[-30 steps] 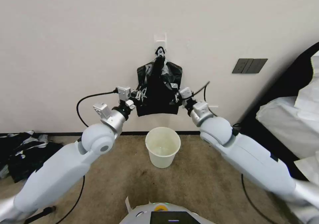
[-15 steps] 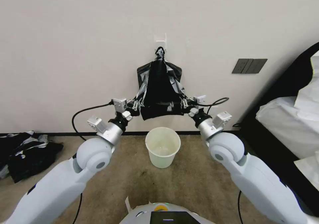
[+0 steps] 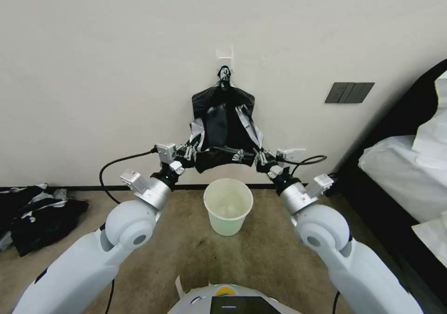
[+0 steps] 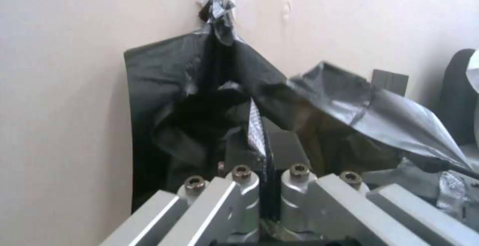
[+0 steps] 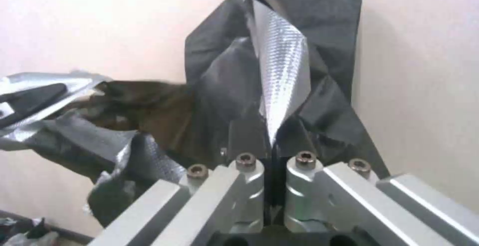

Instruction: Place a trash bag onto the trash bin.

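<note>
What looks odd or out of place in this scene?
A heap of black plastic lies crumpled on the carpet by the wall, to the robot's left. Otherwise nothing is spilled or damaged: both end effectors, left and right, pinch the bag stretched above the upright bin.

Thin glossy black plastic film for the trash bag (image 3: 223, 135); smooth cream plastic trash bin (image 3: 228, 205); matt brushed-metal gripper fingers (image 5: 249, 186); rough tan carpet (image 3: 260, 258).

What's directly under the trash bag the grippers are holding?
Below the trash bag, stretched between the left gripper and right gripper, stands the open trash bin on carpet. Its inside looks bare. Behind the bag, the hanging bundle covers the wall.
</note>
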{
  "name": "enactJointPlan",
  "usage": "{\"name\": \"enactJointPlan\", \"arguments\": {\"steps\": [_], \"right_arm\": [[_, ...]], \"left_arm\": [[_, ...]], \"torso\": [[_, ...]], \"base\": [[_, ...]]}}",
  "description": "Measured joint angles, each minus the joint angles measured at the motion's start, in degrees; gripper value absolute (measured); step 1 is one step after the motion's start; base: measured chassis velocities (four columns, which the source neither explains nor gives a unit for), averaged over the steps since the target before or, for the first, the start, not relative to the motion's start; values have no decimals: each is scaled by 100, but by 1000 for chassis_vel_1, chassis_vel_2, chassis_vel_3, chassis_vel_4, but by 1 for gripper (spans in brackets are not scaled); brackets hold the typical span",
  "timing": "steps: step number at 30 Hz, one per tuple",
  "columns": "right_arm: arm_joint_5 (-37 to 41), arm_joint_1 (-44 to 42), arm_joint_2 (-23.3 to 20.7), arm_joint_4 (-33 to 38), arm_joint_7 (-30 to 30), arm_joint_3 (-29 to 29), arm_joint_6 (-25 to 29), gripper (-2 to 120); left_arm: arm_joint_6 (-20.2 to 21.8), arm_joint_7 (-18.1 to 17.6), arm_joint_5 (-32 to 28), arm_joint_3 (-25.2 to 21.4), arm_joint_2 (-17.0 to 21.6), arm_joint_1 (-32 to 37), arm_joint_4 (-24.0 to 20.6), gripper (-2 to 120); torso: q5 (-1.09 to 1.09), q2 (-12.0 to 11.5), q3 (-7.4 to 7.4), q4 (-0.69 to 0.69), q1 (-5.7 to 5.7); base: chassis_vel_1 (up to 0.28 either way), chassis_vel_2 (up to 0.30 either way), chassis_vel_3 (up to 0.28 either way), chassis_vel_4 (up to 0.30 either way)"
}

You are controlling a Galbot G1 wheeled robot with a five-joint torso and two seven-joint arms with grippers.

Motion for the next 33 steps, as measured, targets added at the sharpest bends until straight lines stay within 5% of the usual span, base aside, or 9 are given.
{"name": "enactJointPlan", "arguments": {"steps": [12, 24, 33], "right_arm": [[188, -431, 350, 65, 136, 9, -76, 0], [177, -475, 674, -478, 144, -8, 52, 0], [260, -306, 561, -661, 114, 233, 104, 0]], "left_arm": [[-7, 57, 81, 249, 13, -389, 149, 0], [-52, 119, 442, 677, -471, -634, 662, 0], [-30, 47, 449, 1303, -814, -1425, 1149, 0]], "torso": [[0, 0, 0, 0, 0], [0, 0, 1, 1, 1], [0, 0, 0, -1, 1]], "base": [[0, 0, 0, 0], [0, 0, 0, 0], [0, 0, 0, 0]]}}
